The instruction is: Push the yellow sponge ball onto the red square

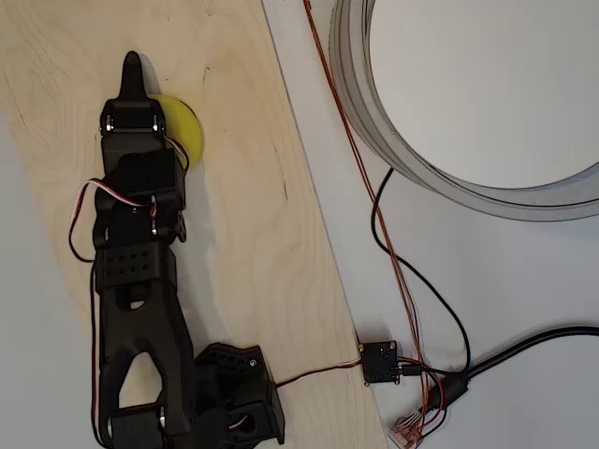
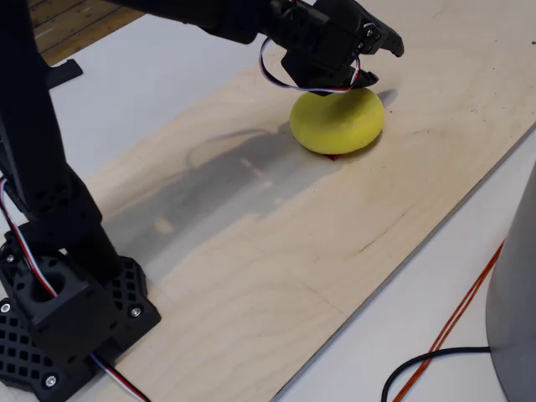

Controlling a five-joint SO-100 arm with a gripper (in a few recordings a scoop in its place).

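Yellow sponge ball (image 2: 337, 120) sits on the plywood board (image 2: 276, 251), partly tucked under the black gripper (image 2: 381, 43) in the fixed view. A thin sliver of the red square (image 2: 332, 157) peeks out at the ball's near lower edge, so the ball appears to cover most of it already; how well it is centred cannot be told.

Left to right, overhead view: arm base and links (image 1: 140, 309) run up the board's left part; the gripper (image 1: 132, 70) points toward the top edge of the picture; the ball (image 1: 184, 126) shows just right of the wrist, touching or nearly touching it. Key relation: the ball lies below and to the right of the fingers overhead, beneath the wrist rather than ahead of the tip. Its long axis in the fixed view runs roughly left-right.

Gripper state: fingers are part open, holding nothing.

Judgement: task near done; any remaining nudge would be small, and a sideways brush from the wrist could roll the foam off the patch.

Surface: pale birch ply, smooth, laid on a white table (image 1: 468, 281). Right of the board: orange and black cables (image 1: 393, 262), a small black circuit module (image 1: 381, 363), and a large grey ring (image 1: 449, 178).
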